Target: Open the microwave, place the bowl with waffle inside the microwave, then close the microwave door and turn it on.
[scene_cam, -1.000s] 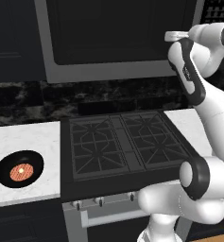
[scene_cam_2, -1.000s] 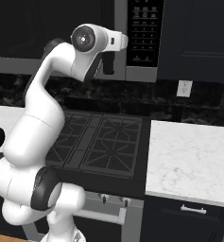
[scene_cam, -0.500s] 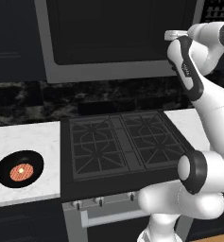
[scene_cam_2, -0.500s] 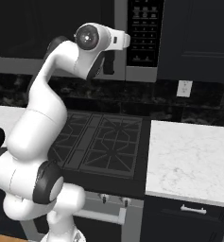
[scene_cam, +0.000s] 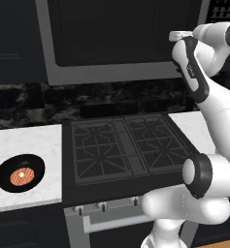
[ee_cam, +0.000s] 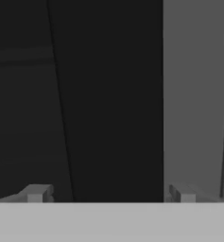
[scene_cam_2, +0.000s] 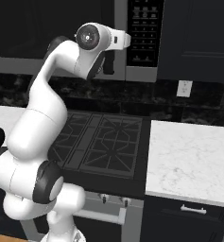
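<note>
gripper: jaws spread wide, holding nothing, right up against the microwave door
microwave: above the stove, door shut
bowl: on the tabletop left of the stove, near its front edge
waffle: lying in the bowl

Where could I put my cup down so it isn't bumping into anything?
The white counter right of the stove is bare marble. The left counter has room behind the bowl holding the waffle. The stove's grates are bumpy.
</note>
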Robot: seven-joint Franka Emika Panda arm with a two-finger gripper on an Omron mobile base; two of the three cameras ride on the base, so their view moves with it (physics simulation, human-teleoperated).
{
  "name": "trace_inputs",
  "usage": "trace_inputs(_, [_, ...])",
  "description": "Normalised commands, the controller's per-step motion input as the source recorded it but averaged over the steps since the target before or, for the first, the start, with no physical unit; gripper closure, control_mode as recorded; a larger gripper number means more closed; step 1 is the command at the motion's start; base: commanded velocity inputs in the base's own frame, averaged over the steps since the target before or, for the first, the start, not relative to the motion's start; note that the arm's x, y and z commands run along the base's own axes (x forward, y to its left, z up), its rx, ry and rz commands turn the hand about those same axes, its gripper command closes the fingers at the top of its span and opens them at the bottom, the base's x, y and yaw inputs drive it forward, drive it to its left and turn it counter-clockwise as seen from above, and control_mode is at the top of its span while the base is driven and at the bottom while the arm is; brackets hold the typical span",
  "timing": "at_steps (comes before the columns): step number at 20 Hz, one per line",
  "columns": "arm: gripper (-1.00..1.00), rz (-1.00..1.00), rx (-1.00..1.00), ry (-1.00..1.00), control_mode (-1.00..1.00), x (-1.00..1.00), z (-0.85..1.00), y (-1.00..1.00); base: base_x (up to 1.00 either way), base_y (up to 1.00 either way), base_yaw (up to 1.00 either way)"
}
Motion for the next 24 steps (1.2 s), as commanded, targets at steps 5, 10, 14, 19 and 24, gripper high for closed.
trace_inputs(5, [1.00, 0.00, 0.00, 0.00, -1.00, 0.00, 0.00, 0.00, 0.00, 0.00, 0.00])
trace_inputs(10, [1.00, 0.00, 0.00, 0.00, -1.00, 0.00, 0.00, 0.00, 0.00, 0.00, 0.00])
trace_inputs(14, [1.00, -0.01, 0.00, 0.00, -1.00, -0.51, 0.00, 0.00, 0.00, 0.00, 0.00])
trace_inputs(19, [1.00, -0.06, 0.00, 0.00, -1.00, -1.00, 0.00, 0.00, 0.00, 0.00, 0.00])
trace_inputs(24, [1.00, -0.06, 0.00, 0.00, -1.00, -1.00, 0.00, 0.00, 0.00, 0.00, 0.00])
